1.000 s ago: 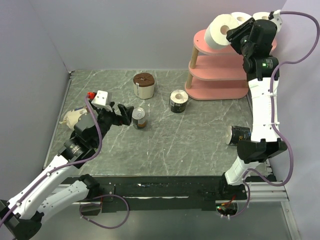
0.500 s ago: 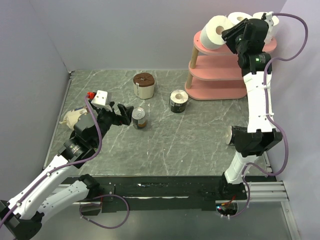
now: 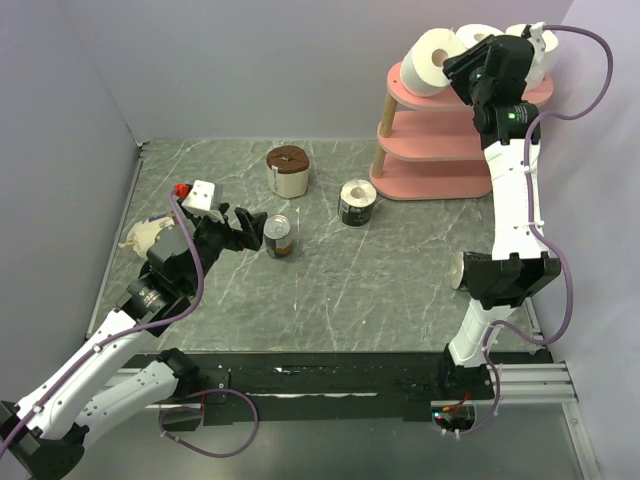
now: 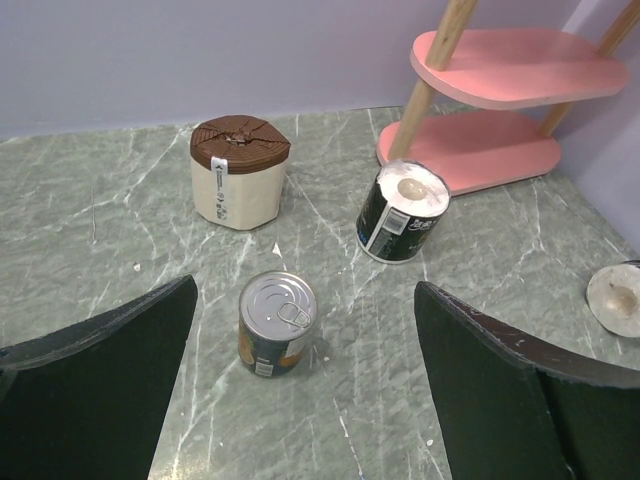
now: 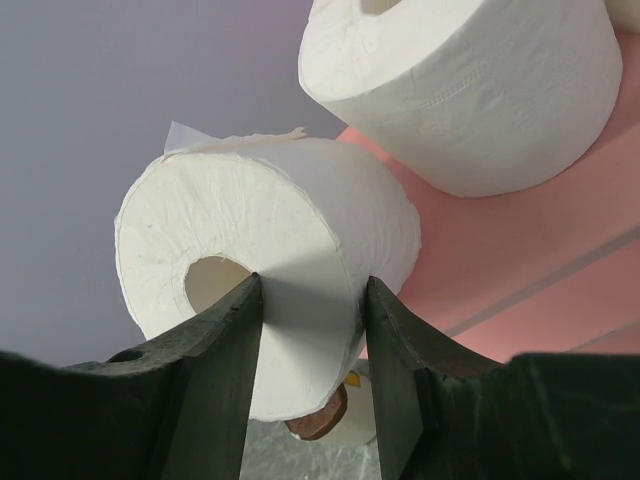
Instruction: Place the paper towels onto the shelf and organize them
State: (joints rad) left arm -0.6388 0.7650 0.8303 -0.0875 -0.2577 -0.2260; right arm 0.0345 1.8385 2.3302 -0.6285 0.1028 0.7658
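A neighbouring white roll [image 5: 470, 80] crowds the shelf [image 5: 500, 240] top. Your right jaws grip a paper towel roll [image 5: 270, 240] beside it; left jaws stand wide open near the can [image 4: 277, 322].

I see three white rolls [image 3: 432, 62] on the pink shelf's [image 3: 440, 182] top tier, table's [image 3: 380, 290] far-right corner; others loose mid-table.
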